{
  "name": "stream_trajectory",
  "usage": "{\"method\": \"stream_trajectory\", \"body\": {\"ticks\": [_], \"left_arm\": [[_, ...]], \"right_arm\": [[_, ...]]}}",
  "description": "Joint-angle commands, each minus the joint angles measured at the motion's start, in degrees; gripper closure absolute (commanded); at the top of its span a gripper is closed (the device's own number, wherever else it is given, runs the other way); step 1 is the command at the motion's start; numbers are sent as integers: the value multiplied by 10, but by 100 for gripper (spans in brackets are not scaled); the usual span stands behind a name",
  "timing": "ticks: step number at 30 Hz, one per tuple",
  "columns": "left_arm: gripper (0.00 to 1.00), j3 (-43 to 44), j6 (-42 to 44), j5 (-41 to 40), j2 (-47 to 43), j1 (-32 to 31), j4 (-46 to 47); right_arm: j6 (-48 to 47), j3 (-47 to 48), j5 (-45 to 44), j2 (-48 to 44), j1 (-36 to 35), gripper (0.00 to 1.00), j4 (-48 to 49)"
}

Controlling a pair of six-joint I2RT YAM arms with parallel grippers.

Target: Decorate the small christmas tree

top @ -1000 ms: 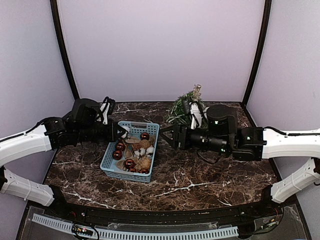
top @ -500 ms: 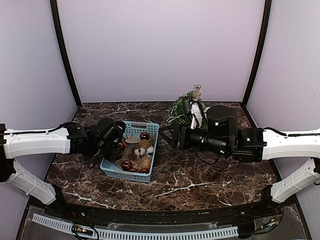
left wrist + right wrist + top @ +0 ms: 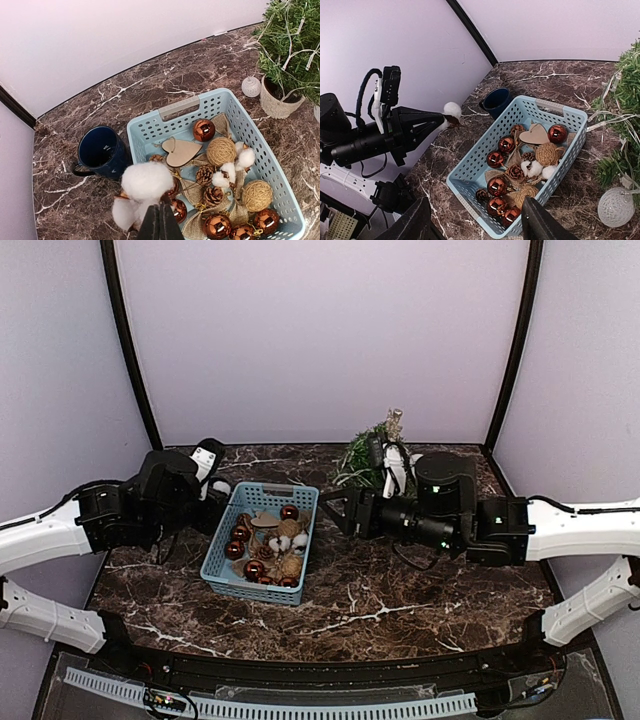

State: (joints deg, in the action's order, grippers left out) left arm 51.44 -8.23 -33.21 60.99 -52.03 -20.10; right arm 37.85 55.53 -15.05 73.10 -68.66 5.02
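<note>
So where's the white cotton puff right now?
In the right wrist view the cotton puff is pinched in the left gripper, just left of the basket and near the mug.

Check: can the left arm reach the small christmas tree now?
Probably, across the blue basket. The left gripper, shut on a cotton boll, hovers at its left edge; the small christmas tree stands past its right corner. The open right gripper nearby crowds the route.
</note>
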Motion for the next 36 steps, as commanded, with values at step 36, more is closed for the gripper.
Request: {"method": "stream_trajectory", "body": {"ticks": [36], "left_arm": [[100,-58,-452,455,-89,-3,214]], "right_arm": [[26,38,107,101,-29,67,152]]}}
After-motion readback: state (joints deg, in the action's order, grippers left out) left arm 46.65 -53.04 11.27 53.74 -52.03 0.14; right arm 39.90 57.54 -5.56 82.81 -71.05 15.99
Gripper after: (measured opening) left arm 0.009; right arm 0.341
